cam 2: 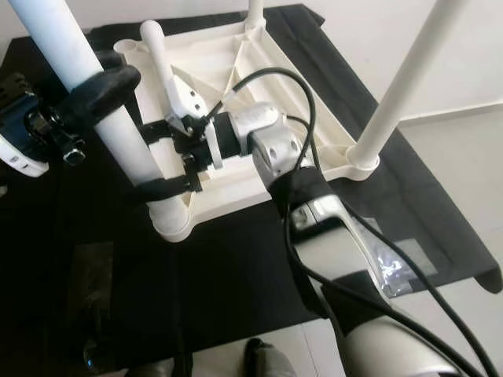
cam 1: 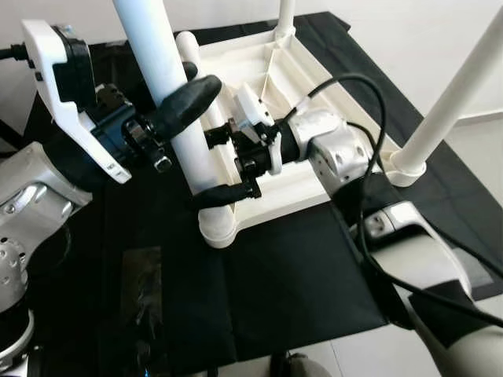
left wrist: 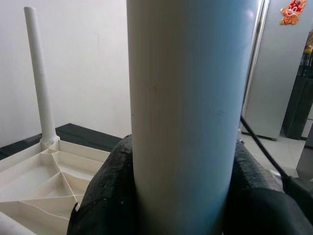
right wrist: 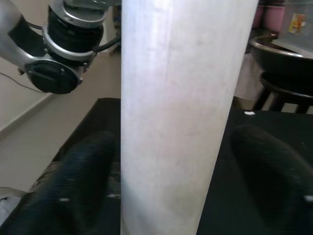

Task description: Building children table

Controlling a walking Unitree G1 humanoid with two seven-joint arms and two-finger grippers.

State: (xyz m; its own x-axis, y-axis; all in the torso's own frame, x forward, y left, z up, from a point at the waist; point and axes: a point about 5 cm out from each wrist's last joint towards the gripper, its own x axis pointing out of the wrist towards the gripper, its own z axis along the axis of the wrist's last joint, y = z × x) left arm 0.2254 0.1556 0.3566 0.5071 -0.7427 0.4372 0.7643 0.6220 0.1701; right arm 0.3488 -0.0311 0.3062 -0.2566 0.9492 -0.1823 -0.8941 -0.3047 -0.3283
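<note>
In the left eye view, an upturned white table top (cam 1: 275,118) is lying on a black cloth (cam 1: 299,290) on a table. A white leg (cam 1: 177,118) is being held upright in the socket at the top's near left corner. The left pincer (cam 1: 169,118) is clamped on it high up, and the right pincer (cam 1: 224,169) is open around it lower down, just above the socket.

In the right eye view, two more legs are standing in the far and right corners.

In the left wrist view, the leg is being squeezed between black fingers (left wrist: 102,191).

In the right wrist view, the leg is standing between the fingers (right wrist: 78,186).
</note>
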